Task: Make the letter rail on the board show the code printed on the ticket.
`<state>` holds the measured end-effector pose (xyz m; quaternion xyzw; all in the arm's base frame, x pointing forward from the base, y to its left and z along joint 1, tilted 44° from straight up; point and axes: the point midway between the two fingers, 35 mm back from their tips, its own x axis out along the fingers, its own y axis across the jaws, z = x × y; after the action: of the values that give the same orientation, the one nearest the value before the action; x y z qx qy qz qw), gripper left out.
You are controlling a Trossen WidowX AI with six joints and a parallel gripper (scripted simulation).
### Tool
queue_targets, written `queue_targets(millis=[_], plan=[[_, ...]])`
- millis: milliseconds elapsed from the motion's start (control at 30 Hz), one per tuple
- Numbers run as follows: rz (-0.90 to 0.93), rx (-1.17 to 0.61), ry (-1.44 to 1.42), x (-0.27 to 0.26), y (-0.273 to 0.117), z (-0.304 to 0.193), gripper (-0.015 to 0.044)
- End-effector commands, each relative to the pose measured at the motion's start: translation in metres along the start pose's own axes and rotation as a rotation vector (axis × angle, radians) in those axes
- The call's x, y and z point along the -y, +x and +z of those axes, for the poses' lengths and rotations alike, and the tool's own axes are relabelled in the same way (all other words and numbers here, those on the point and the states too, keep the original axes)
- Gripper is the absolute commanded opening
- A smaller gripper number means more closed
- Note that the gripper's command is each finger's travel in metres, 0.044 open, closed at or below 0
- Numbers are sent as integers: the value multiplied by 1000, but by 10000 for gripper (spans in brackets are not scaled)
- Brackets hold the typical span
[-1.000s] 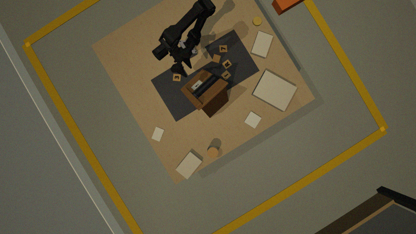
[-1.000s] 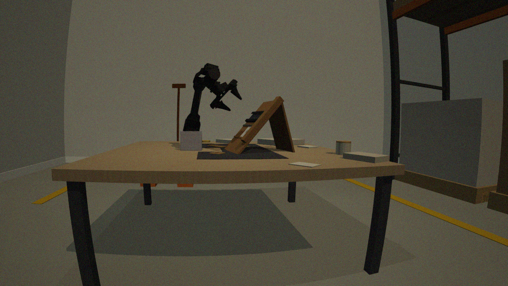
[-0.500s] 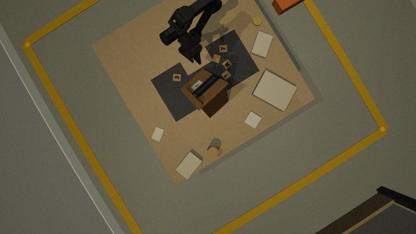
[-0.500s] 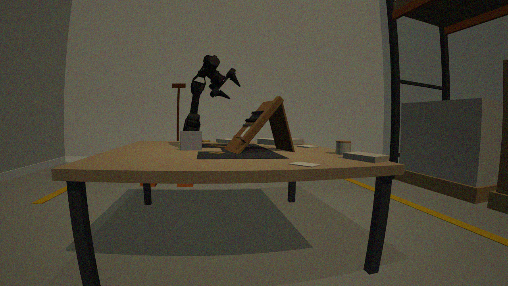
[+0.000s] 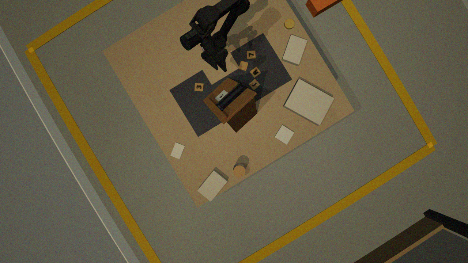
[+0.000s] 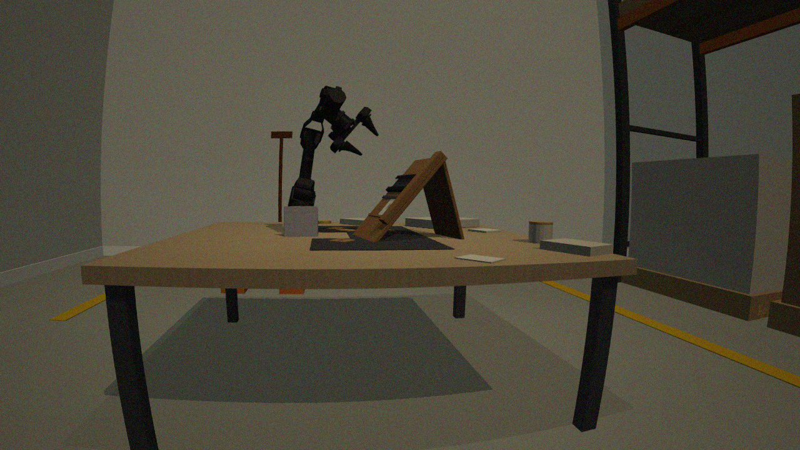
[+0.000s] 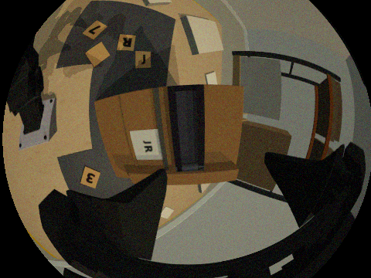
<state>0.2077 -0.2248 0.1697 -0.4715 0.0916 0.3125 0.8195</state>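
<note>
The tilted wooden board point(image 5: 240, 102) point(image 7: 224, 127) carries an empty dark rail point(image 5: 232, 96) point(image 6: 400, 183) point(image 7: 189, 127). The ticket point(image 5: 221, 95) point(image 7: 146, 144) on it reads JR. Tile J point(image 5: 254, 84) point(image 7: 143, 59) lies on the mat beside the board, with tile R point(image 5: 255, 72) point(image 7: 126, 42), a blank-faced tile point(image 5: 243, 65) point(image 7: 97, 54) and tile 7 point(image 5: 251, 54) point(image 7: 94, 29) near it. Tile 3 point(image 5: 199, 87) point(image 7: 90, 177) lies on the mat's other wing. My gripper point(image 5: 221, 70) point(image 6: 369, 144) point(image 7: 219, 167) is open and empty, raised in front of the board and above the table.
The dark mat point(image 5: 196, 114) point(image 6: 414, 242) lies under the board. Flat pale blocks point(image 5: 308, 101) point(image 5: 294, 49) point(image 5: 212, 185), thin pale pieces point(image 5: 284, 134) point(image 5: 177, 150), a round can point(image 5: 239, 171) point(image 6: 540, 232) and a yellow disc point(image 5: 289, 23) stand or lie around the table.
</note>
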Motion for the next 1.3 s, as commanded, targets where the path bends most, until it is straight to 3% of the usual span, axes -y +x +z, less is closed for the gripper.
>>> queue_targets(millis=[0,500,1267], plan=[[7,-10,203,-4,-2,0,440],[-23,-88,1717,-26,-12,1,440],[-168,-129,3039,-47,-20,3,440]])
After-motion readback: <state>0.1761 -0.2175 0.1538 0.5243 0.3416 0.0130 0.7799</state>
